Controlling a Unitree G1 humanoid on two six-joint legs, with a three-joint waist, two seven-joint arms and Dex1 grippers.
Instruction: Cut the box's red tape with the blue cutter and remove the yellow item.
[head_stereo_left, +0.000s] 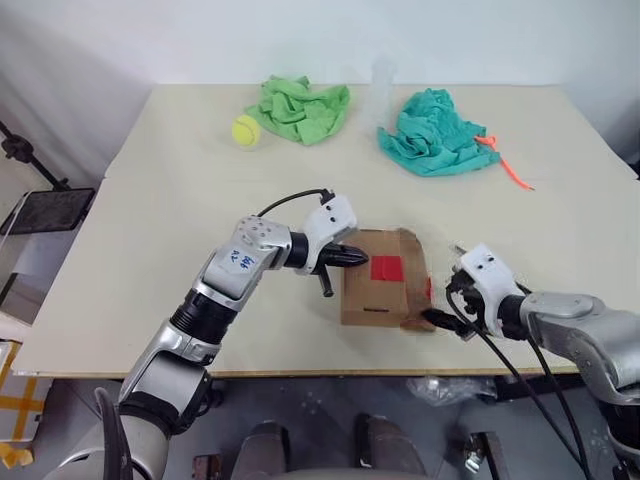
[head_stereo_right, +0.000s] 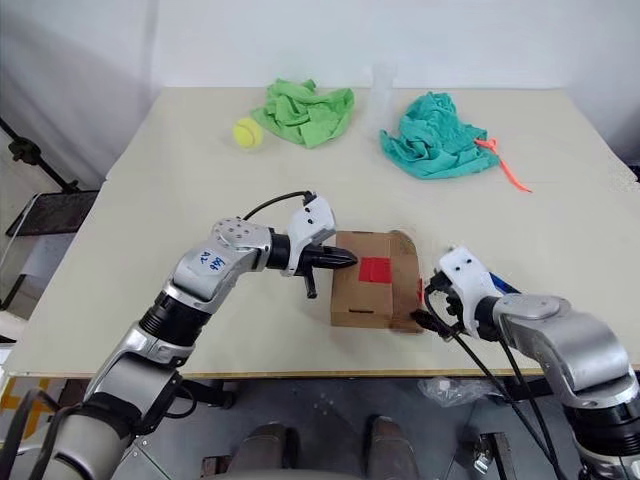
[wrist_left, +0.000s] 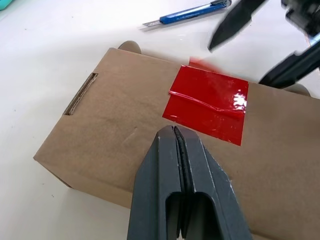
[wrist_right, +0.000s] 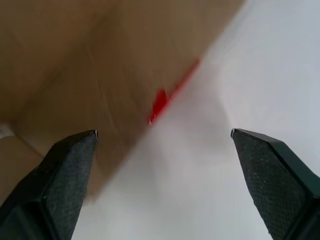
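The brown cardboard box lies near the table's front edge, closed, with the red tape square on its top. My left gripper is shut, its tips resting on the box top just left of the tape. My right gripper stands open low beside the box's right side, with nothing between its fingers. A strip of red tape shows along that side of the box. The blue cutter lies on the table beyond the box, by the right gripper. The yellow item is hidden.
At the back of the table lie a tennis ball, a light green cloth, a teal cloth and a thin orange strip. A clear cup stands between the cloths. The table's front edge runs just below the box.
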